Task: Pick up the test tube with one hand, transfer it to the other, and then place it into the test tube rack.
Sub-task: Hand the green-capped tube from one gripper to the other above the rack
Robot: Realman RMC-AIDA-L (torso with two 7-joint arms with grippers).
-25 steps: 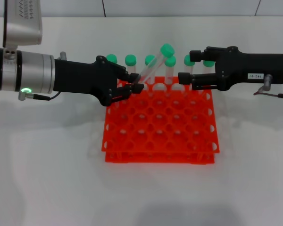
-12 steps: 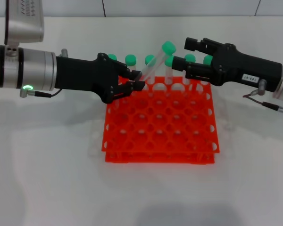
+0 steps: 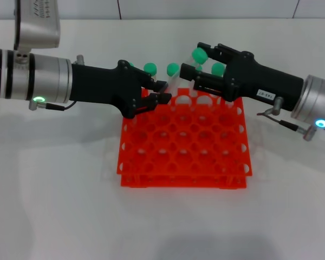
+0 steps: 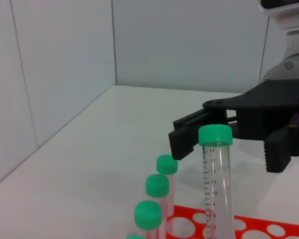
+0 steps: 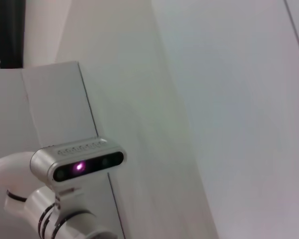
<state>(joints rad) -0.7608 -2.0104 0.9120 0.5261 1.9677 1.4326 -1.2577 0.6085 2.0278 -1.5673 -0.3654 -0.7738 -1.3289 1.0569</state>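
My left gripper (image 3: 158, 93), black with a green light on its wrist, is shut on the lower end of the test tube (image 3: 199, 54). The clear tube tilts up to the right above the back of the orange-red test tube rack (image 3: 184, 146). My right gripper (image 3: 198, 67), black with a white label, is open, one finger on each side of the tube just below its green cap, not closed on it. In the left wrist view the tube (image 4: 215, 189) stands upright in front of the right gripper's fingers (image 4: 189, 137), above the rack (image 4: 249, 226).
Several other green-capped tubes (image 3: 150, 68) stand in the rack's back row, close under both grippers; they also show in the left wrist view (image 4: 157, 185). The rack sits on a white table (image 3: 54, 189). The right wrist view shows only a wall and a white camera head (image 5: 77, 162).
My right gripper has moved left and towards the tube; its open fingers now straddle the cap end. My left gripper has shifted slightly right, still holding the tube.
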